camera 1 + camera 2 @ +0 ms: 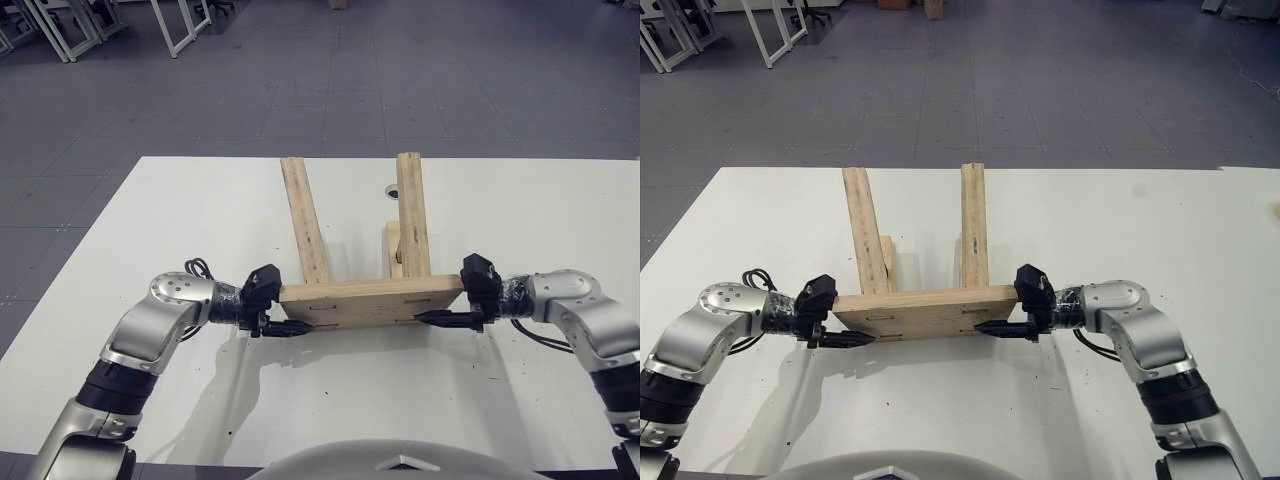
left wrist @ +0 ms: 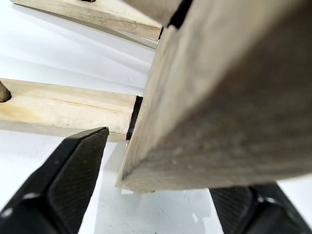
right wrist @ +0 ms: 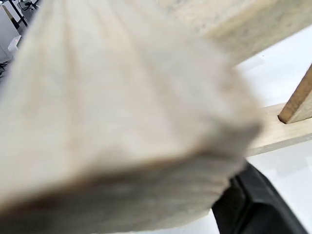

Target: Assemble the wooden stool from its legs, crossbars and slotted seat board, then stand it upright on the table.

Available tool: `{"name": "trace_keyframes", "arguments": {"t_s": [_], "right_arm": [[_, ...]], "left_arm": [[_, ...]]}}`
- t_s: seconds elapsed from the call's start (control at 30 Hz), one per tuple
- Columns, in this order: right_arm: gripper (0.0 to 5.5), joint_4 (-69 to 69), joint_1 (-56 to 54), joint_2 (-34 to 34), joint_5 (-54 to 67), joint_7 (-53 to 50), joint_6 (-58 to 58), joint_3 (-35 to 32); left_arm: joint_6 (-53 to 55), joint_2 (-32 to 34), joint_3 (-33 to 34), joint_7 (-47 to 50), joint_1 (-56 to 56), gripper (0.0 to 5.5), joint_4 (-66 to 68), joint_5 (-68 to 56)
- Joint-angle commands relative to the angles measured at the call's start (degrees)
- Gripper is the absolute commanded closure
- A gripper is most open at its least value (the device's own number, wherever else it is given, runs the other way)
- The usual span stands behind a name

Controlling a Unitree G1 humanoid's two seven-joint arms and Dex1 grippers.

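Observation:
The wooden stool lies on its side on the white table [image 1: 180, 200]. Its seat board [image 1: 370, 300] stands on edge facing me, and two legs [image 1: 303, 220] [image 1: 412, 215] run away from it, with part of a lower leg [image 1: 393, 245] between them. My left gripper [image 1: 295, 318] straddles the board's left end. In the left wrist view its fingers [image 2: 73, 175] sit on either side of the board [image 2: 219, 97], open, with a gap showing by one finger. My right gripper [image 1: 428, 313] is against the board's right end, low on its front face.
A small round hole [image 1: 392, 190] in the tabletop lies between the legs, toward the far edge. Bare white table spreads on both sides of the stool and in front of it. Beyond the far edge is grey floor with desk frames [image 1: 180, 20].

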Motion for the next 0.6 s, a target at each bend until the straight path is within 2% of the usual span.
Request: {"name": "trace_keyframes", "arguments": {"t_s": [0.03,0.13,0.2,0.3,0.4,0.53,0.6], "right_arm": [[3.28,-2.8,-0.2,-1.5,2.1,0.2,3.6,-1.4],[3.64,-5.1,-0.6,-1.9,3.9,-1.4,7.0,-3.5],[3.71,-7.0,-1.3,-1.6,4.1,-3.2,7.8,-4.7],[3.71,-9.5,-8.1,1.1,6.8,-11.6,20.5,-6.5],[3.71,-12.5,-11.7,-0.1,10.9,-11.7,31.4,-6.6],[3.71,-18.0,-14.7,-3.4,26.2,-6.0,49.2,-11.2],[3.71,-12.7,-20.0,-3.5,36.9,-3.7,60.0,-15.4]], "left_arm": [[1.0,-0.6,2.6,1.6,-2.9,3.0,-0.3,-2.0],[4.4,-1.2,5.2,3.3,-5.8,3.42,-1.7,-5.4],[7.4,-1.0,6.4,3.8,-7.4,3.45,-3.3,-7.5],[21.2,0.0,7.7,3.7,-12.6,3.45,-3.0,-13.6],[31.5,1.4,7.4,4.1,-15.5,3.45,-4.2,-17.2],[48.2,7.2,9.5,-3.5,-17.7,3.45,-9.5,-30.8],[56.5,8.9,11.9,-6.6,-21.0,3.45,-7.8,-38.4]]}}
